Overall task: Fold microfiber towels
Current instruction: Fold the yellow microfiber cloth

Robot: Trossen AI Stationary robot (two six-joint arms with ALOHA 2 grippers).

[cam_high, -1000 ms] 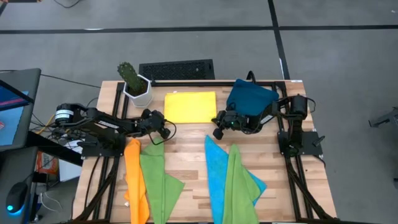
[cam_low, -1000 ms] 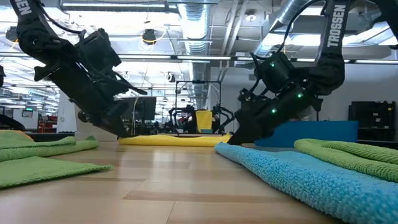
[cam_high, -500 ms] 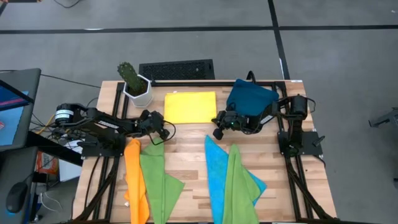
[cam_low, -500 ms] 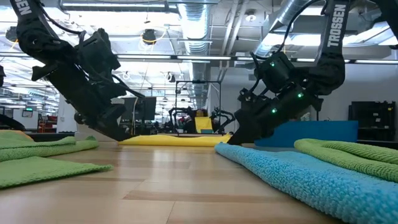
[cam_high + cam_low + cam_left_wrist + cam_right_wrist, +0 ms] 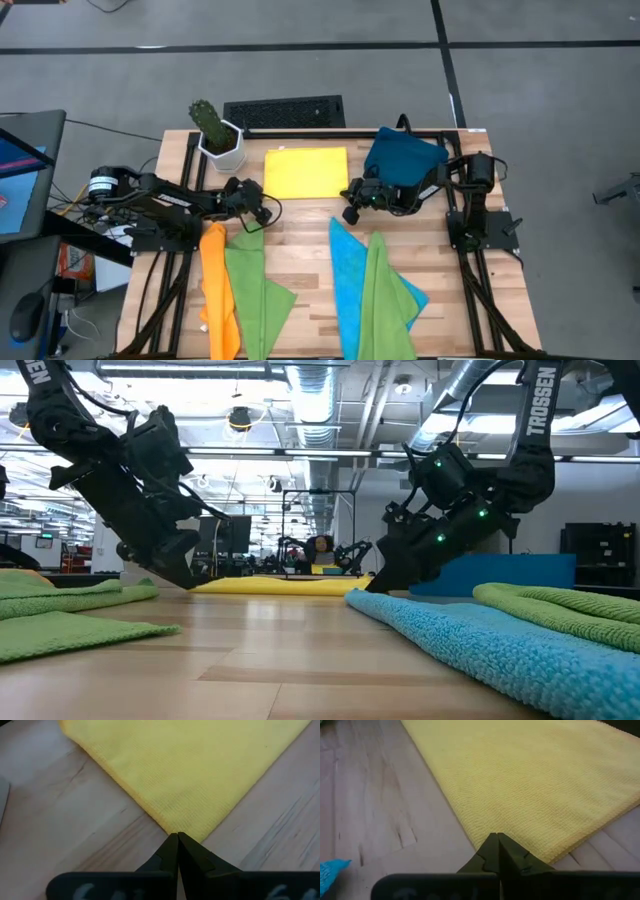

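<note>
The yellow towel (image 5: 306, 172) lies folded flat at the table's far middle. My left gripper (image 5: 177, 836) is shut, its tips at the towel's near-left corner (image 5: 186, 836). My right gripper (image 5: 497, 836) is shut too, its tips over the towel's near edge, close to the near-right corner (image 5: 545, 861). In the low view both grippers (image 5: 188, 584) (image 5: 366, 588) slant down to the towel's ends (image 5: 280, 586). An orange towel (image 5: 218, 290) and a green towel (image 5: 255, 285) lie at the near left. A blue towel (image 5: 345, 275) and a second green one (image 5: 385, 295) lie at the near right. My left gripper's shut tips slant down from the table's left at the yellow towel's near-left corner (image 5: 170, 822); whether they touch it I cannot tell. My right gripper's shut tips slant down from the right over the towel's near edge (image 5: 475, 832) by the corner; the fingers hide any contact. The towel lies flat.
A potted cactus (image 5: 216, 133) stands at the far left. A dark blue tray (image 5: 403, 155) sits at the far right behind my right arm. Bare wood (image 5: 300, 240) lies between the two pairs of towels.
</note>
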